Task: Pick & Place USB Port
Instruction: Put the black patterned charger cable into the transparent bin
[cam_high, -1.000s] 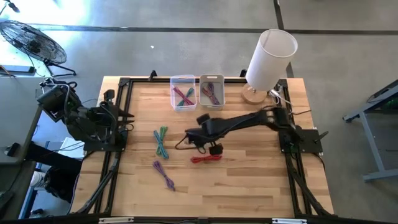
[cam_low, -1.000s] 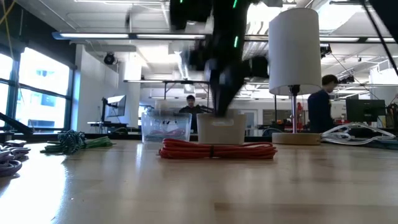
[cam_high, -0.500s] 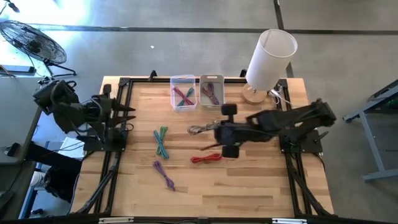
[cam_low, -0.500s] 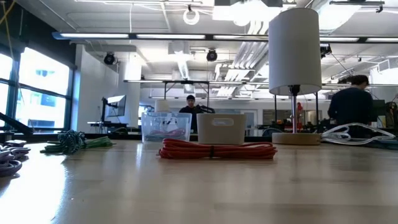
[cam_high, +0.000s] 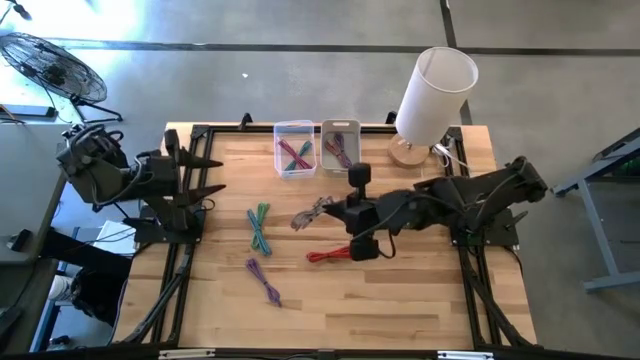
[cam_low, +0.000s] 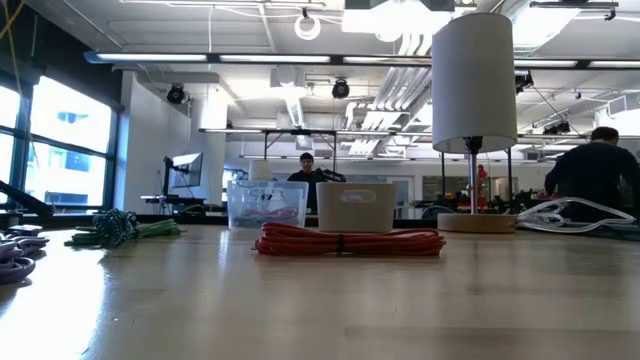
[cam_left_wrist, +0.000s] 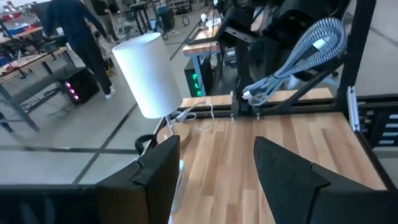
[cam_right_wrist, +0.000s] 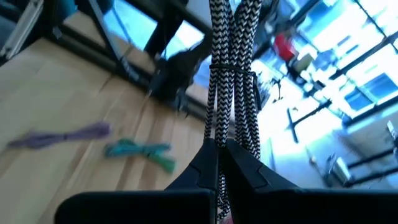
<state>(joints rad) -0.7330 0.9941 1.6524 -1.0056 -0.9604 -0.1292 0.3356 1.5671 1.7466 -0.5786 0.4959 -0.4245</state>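
Right wrist view: gripper (cam_right_wrist: 219, 152) pinching braided cable (cam_right_wrist: 233, 68).

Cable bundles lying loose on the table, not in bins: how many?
4: crossed teal and green bundles left of centre, purple bundle nearer the front edge, red bundle mid-table. The right gripper holds a fifth, braided one.

My right gripper (cam_high: 322, 208) now carries the braided cable (cam_high: 306, 214) leftward over the table; my left gripper (cam_high: 205, 175) is closing.

A pale wooden bench (cam_high: 400, 290) stands on grey concrete floor (cam_high: 250, 80); tall windows (cam_low: 55, 150) and ceiling strip lights (cam_low: 240, 57) brighten the workshop.
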